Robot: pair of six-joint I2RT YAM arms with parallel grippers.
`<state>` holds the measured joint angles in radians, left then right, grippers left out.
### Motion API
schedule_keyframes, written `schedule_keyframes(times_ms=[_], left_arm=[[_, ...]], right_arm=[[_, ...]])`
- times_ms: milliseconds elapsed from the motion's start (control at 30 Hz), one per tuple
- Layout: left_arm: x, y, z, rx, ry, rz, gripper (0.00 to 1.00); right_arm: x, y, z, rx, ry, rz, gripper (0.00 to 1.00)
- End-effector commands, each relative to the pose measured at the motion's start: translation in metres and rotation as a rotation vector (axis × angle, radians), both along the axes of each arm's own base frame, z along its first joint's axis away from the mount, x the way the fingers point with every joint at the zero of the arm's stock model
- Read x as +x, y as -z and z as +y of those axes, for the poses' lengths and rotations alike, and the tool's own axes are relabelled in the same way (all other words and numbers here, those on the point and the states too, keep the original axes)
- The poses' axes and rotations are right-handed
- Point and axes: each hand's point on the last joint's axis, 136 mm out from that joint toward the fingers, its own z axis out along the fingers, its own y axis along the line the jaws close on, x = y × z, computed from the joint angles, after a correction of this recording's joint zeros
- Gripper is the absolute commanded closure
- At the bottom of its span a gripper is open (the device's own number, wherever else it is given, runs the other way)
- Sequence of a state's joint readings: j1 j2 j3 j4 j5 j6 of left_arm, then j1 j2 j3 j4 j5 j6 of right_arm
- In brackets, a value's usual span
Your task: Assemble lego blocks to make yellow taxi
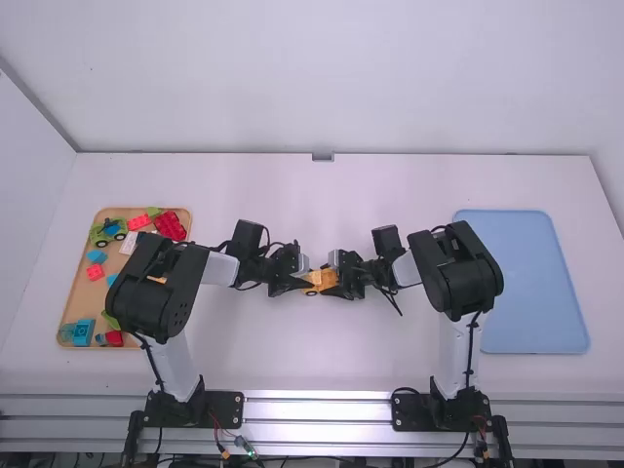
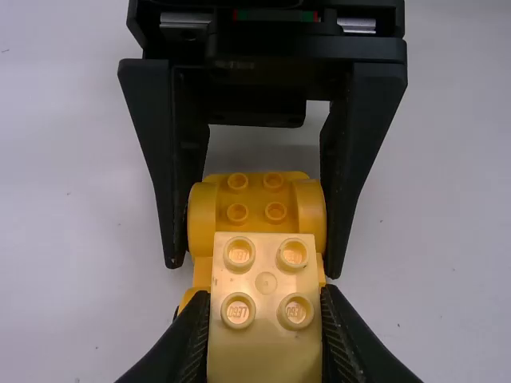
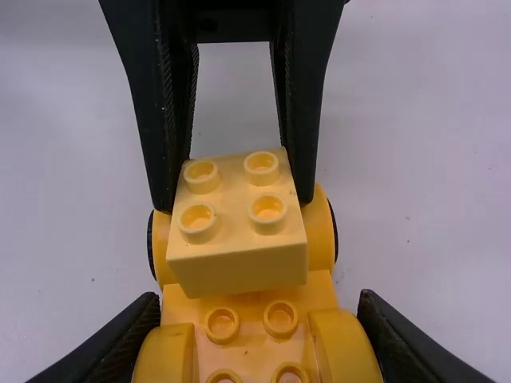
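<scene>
We had the half-built taxi between our two grippers, near the middle of the table (image 1: 322,195). Its yellow base (image 3: 251,307) lay lengthwise between them, a black wheel (image 3: 334,231) showing at its side. Above the base's far end, as the right wrist view had it, was a pale yellow block (image 3: 239,273) with four studs on top, sitting a little askew; we could not tell whether it was pressed home.

Our left gripper (image 2: 265,309) was closed on that block, a finger to each side. Our right gripper (image 3: 259,311) had the base pinched across its rounded fenders (image 3: 345,345).

We judged both parts light, stiff plastic, hard to harm but smooth, and likely to skid or twist under a lopsided squeeze. The block wanted holding by its flat sides, low and square, with its studs left free; the base by the fenders, though their curve might let it roll in our grip. Squaring the block over the studs, then pushing straight down, seemed the next need.

Farther out, the wooden tray (image 1: 70,292) held loose colored blocks and a green toy car (image 1: 103,234) at the left; a blue tray (image 1: 536,283) lay at the right.
</scene>
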<state>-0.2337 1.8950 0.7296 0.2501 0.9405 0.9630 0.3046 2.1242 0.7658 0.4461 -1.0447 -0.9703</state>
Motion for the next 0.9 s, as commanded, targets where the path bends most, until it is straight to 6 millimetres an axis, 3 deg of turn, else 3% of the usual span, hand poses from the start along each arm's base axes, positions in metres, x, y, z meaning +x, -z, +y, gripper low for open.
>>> schedule_keyframes(times_ms=[0, 33, 67, 133, 200, 233, 400, 533, 600, 667, 733, 867], left_arm=[[-0.003, 0.019, 0.011, 0.077, -0.045, 0.044, 0.76], [-0.002, 0.019, 0.011, 0.077, -0.046, 0.044, 0.74], [-0.002, 0.019, 0.011, 0.077, -0.049, 0.047, 0.64], [0.001, 0.017, 0.01, 0.071, -0.063, 0.06, 0.55], [0.004, 0.013, 0.009, 0.063, -0.086, 0.081, 0.18], [0.007, 0.01, 0.008, 0.056, -0.097, 0.089, 0.12], [0.016, -0.006, 0.006, 0.034, -0.1, 0.061, 0.07], [0.022, -0.035, 0.004, -0.032, -0.079, 0.021, 0.07], [0.02, -0.048, 0.001, -0.063, -0.057, 0.011, 0.17], [0.018, -0.053, -0.003, -0.077, -0.04, 0.004, 0.46], [0.016, -0.052, -0.006, -0.074, -0.033, 0.002, 0.98], [0.009, -0.041, -0.013, -0.029, -0.031, 0.028, 0.98]], right_arm=[[0.003, 0.007, -0.003, -0.025, 0.02, 0.011, 0.55], [0.003, 0.007, -0.003, -0.025, 0.02, 0.011, 0.55], [0.003, 0.007, -0.003, -0.025, 0.02, 0.011, 0.55], [0.003, 0.007, -0.003, -0.025, 0.02, 0.011, 0.54], [0.003, 0.007, -0.003, -0.025, 0.02, 0.011, 0.54], [0.003, 0.007, -0.003, -0.025, 0.02, 0.011, 0.54], [0.004, 0.009, -0.004, -0.034, 0.026, 0.009, 0.54], [0.004, 0.011, -0.004, -0.045, 0.03, 0.013, 0.55], [0.005, 0.011, -0.005, -0.045, 0.032, 0.013, 0.55], [0.004, 0.011, -0.004, -0.045, 0.029, 0.012, 0.54], [0.005, 0.011, -0.004, -0.045, 0.03, 0.012, 0.54], [0.004, 0.011, -0.004, -0.045, 0.031, 0.012, 0.55]])
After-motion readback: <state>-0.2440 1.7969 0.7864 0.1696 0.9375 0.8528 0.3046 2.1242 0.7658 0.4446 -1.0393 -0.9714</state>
